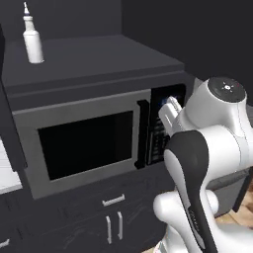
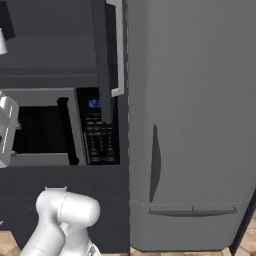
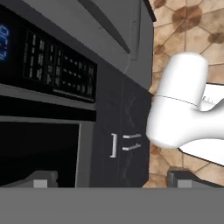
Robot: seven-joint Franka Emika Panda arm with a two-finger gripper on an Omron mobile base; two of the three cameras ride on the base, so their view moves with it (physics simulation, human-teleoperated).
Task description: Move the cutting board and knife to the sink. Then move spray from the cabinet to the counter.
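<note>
The spray (image 1: pixel 33 42), a slim white bottle with a pointed nozzle, stands upright at the far left of the open cabinet's dark shelf (image 1: pixel 104 59), above the microwave. The cabinet door (image 2: pixel 106 60) with its grey bar handle hangs open. My gripper (image 3: pixel 113 180) is open with nothing between its fingers. It sits in front of the microwave's keypad, well below and to the right of the spray. A strip of the white marble counter (image 1: pixel 7 170) shows at the left edge. The cutting board, knife and sink are out of view.
A grey microwave (image 1: pixel 84 143) with a dark window and lit keypad (image 2: pixel 100 135) sits under the cabinet shelf. A tall grey fridge (image 2: pixel 190 125) stands right of it. Dark lower doors with pale handles (image 1: pixel 113 220) lie below, above the brown tiled floor (image 3: pixel 192 26).
</note>
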